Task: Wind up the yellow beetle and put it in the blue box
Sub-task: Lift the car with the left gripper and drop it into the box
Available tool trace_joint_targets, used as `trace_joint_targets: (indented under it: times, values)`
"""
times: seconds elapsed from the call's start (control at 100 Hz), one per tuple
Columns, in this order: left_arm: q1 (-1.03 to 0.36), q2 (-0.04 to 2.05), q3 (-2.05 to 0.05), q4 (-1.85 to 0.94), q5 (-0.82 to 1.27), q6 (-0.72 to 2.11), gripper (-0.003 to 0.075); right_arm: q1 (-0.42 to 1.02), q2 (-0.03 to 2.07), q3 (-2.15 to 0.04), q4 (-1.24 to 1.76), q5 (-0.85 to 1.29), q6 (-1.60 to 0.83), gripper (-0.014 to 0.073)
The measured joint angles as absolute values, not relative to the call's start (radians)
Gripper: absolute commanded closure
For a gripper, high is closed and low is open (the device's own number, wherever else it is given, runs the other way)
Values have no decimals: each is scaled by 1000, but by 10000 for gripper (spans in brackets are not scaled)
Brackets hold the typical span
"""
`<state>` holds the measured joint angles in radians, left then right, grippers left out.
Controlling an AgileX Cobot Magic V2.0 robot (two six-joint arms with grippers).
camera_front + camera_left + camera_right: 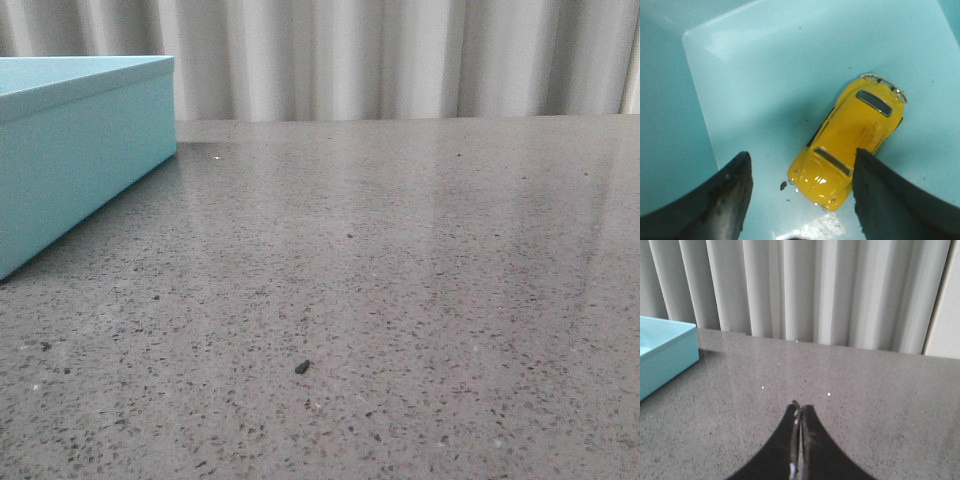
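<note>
Left wrist view: one small glossy yellow toy Beetle car (852, 145) with dark windows sits on the pale turquoise floor inside the large light turquoise-blue rectangular box (730, 75). Car upright on its wheels, well apart from the one rounded inner corner of the box that shows. One small dark crumb (783, 186) lies on the box floor just beside one end of the car. The left gripper (800, 192) hangs above the car, its two dark fingers (727, 200) spread wide; one finger overlaps the car's edge in the picture, but whether it touches cannot be told. Nothing is held between the fingers.

Front view: one box only, at the near-left of the grey speckled stone-look tabletop (400, 280); its lid rim overhangs slightly. One dark fleck (302, 367) lies on the tabletop, well apart from the box. Neither arm shows in this view. Pleated white curtain (400, 55) behind the table.

Right wrist view: right gripper (799, 440) over bare tabletop, well apart from the box; two dark fingers pressed together, pinching nothing. One corner of the box shows.
</note>
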<state>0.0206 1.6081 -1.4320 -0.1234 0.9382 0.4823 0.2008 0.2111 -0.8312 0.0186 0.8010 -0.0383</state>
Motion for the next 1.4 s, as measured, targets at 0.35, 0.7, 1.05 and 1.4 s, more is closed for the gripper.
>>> trace_joint_targets:
  times: [0.35,0.7,1.05,1.4]
  values:
    - [21,1386,-1430,-333,977,469,740,203,211,-831,19,918,-38,648]
    - [21,877,-1240,-508,928,392,741,259,104,-814,35,923,-180,648]
    - [21,275,-756,-449,802,390,741,275,-16,-723,36,736,-296,648]
    - [21,114,-516,-474,554,390,741,275,-16,-719,10,635,-302,648]
